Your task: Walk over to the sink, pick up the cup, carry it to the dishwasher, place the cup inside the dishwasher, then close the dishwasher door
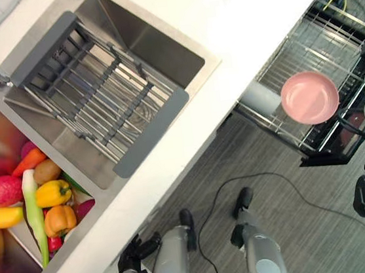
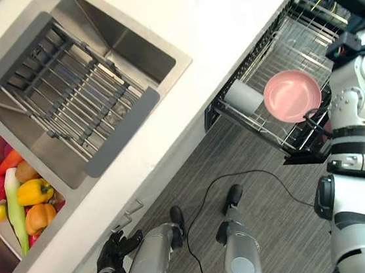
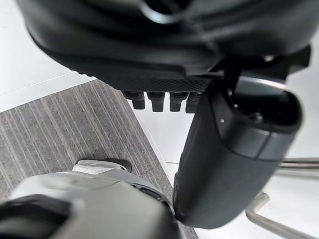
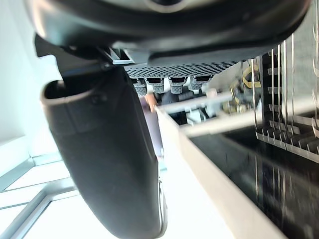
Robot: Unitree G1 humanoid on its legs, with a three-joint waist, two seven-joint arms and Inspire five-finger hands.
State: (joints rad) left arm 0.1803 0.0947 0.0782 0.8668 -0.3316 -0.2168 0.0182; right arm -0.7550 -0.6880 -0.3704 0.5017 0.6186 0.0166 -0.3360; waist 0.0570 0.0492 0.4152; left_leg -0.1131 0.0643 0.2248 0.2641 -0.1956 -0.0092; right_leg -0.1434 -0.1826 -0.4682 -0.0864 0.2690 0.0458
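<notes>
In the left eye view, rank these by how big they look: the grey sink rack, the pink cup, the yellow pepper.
Largest to smallest:
1. grey sink rack
2. pink cup
3. yellow pepper
No close calls.

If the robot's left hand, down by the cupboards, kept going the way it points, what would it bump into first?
Probably the white cabinet front under the counter: the left hand hangs beside it, and its wrist view shows that panel past the fingers. Depth is unclear.
</notes>
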